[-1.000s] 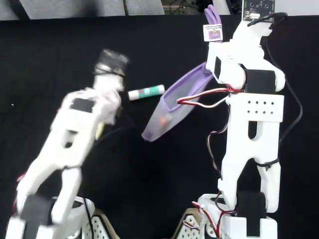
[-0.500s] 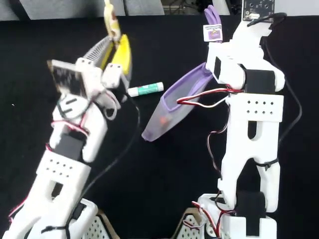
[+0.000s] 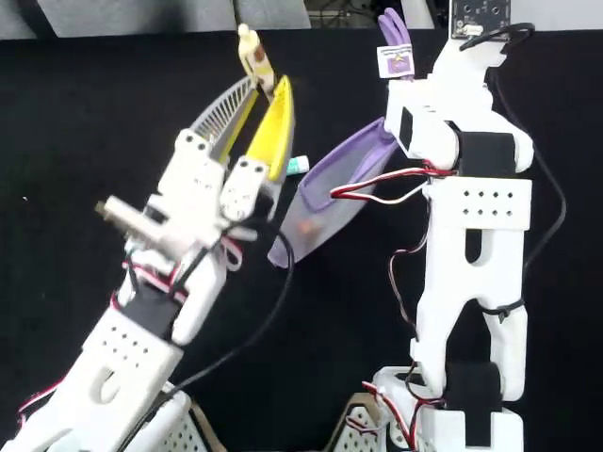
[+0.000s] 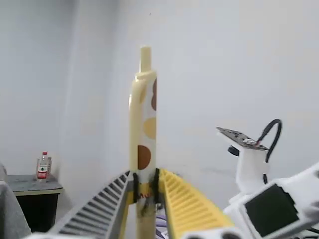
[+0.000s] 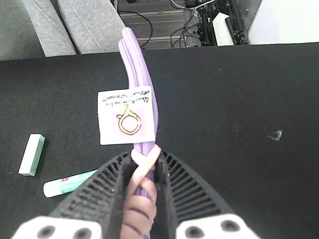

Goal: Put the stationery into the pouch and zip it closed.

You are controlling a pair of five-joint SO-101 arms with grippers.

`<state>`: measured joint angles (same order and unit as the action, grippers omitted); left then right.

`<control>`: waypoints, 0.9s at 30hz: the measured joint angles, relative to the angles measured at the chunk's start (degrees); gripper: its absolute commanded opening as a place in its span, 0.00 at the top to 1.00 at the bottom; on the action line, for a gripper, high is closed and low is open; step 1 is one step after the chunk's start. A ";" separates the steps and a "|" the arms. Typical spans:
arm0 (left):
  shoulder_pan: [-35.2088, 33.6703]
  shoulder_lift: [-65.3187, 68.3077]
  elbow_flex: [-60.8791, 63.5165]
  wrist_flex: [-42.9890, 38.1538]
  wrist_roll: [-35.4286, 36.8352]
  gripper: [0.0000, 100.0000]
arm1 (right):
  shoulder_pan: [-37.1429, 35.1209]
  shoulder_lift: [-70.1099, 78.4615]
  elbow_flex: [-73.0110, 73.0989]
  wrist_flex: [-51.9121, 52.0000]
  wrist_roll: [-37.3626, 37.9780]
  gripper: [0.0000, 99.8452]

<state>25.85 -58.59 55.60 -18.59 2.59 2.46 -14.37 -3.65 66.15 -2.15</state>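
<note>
Cream pen [image 4: 144, 129], slim, hard and glossy, dotted with brown and yellow spots, pinched low on its barrel by the left gripper [image 4: 145, 181], ribbed grey and yellow jaws pressed against it from both sides, clicker end standing free beyond the tips

Seen from above, held well off the black table [image 3: 94, 113] with its long axis running roughly 11 to 5 o'clock, at about 11 o'clock from the pouch [image 3: 325, 198] and apart from it

Soft, translucent purple pouch, long and narrow, slanting from 1 to 7 o'clock, hanging limp with its unzipped edge gaping toward the pen; gathered top end clamped in the right gripper [image 5: 144, 162], a white paper tag [image 5: 125, 117] just beyond the jaws

Probably calls for swinging the pen toward 5 o'clock and lining its axis up with the slanted opening; left arm much the nearer

Green-and-white glue stick [image 5: 70, 182], a smooth cylinder, lying on the table at 10 o'clock of the pouch; small block eraser [image 5: 31, 154] near it
</note>
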 measured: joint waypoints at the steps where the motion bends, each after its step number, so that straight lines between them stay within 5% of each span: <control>1: 0.97 -1.49 0.53 0.88 0.00 0.97 | 0.00 0.00 0.00 0.00 0.00 0.99; 17: 11.25 -9.93 4.31 8.44 -0.35 0.97 | 0.00 0.00 0.00 0.00 0.00 0.99; 27: 12.40 -9.93 11.16 8.44 -9.41 0.91 | 0.00 0.00 0.00 0.00 0.00 0.99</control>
<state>38.24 -68.53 66.77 -10.15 -6.81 2.46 -14.37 -3.65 66.15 -2.15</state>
